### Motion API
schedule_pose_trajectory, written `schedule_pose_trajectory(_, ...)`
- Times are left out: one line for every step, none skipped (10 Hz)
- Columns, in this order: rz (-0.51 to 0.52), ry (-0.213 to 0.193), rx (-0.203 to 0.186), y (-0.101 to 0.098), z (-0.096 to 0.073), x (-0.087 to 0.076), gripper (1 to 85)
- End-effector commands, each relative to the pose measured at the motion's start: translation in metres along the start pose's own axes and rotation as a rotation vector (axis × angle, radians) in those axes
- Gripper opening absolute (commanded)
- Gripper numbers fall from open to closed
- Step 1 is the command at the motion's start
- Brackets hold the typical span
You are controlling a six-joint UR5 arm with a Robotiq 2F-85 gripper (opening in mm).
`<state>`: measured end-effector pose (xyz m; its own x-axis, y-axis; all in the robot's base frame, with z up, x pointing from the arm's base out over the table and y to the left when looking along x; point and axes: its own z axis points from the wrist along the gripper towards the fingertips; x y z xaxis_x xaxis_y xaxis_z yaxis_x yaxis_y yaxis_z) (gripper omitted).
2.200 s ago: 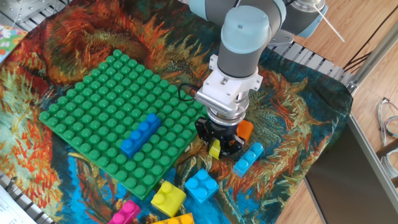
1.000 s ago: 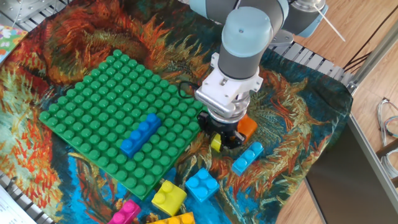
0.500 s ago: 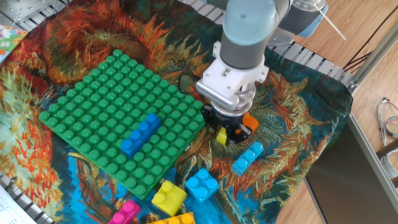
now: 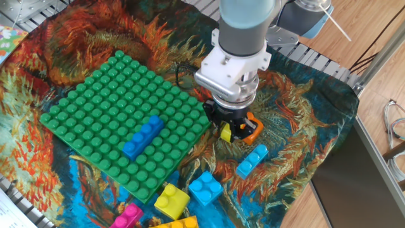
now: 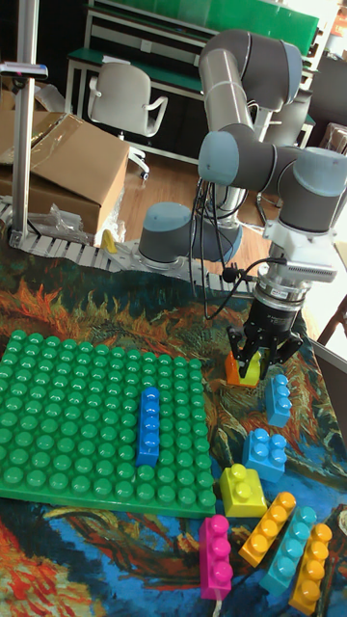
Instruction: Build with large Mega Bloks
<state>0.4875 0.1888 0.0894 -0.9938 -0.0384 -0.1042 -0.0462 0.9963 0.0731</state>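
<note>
Gripper [image 4: 226, 132] clamped on small yellow block [image 4: 225, 133]; I'd lift clear of orange block [image 4: 254, 128], then seat squarely on green baseplate [image 4: 95, 101].

The gripper [image 4: 231, 128] hides most of a small yellow block [image 4: 225, 133] and part of the orange block [image 4: 252, 128]. The fixed view's bottom edge cuts the pink block [image 4: 126, 218].
</note>
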Motion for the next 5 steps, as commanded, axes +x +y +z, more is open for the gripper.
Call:
schedule_pose_trajectory(0.015, -0.044, 0.006, -0.004, -0.005, -0.012, 1.3)
schedule_pose_trajectory(0.008, -0.055, 0.019, -0.007, -0.005, -0.015, 1.3)
schedule_pose_trajectory(0.011, -0.043, 0.032, -0.011, -0.005, -0.012, 1.3)
schedule_pose_trajectory(-0.002, -0.031, 0.044, -0.019, -0.006, -0.012, 1.3)
schedule_pose_trajectory(-0.035, -0.020, 0.037, -0.033, -0.011, -0.015, 1.3)
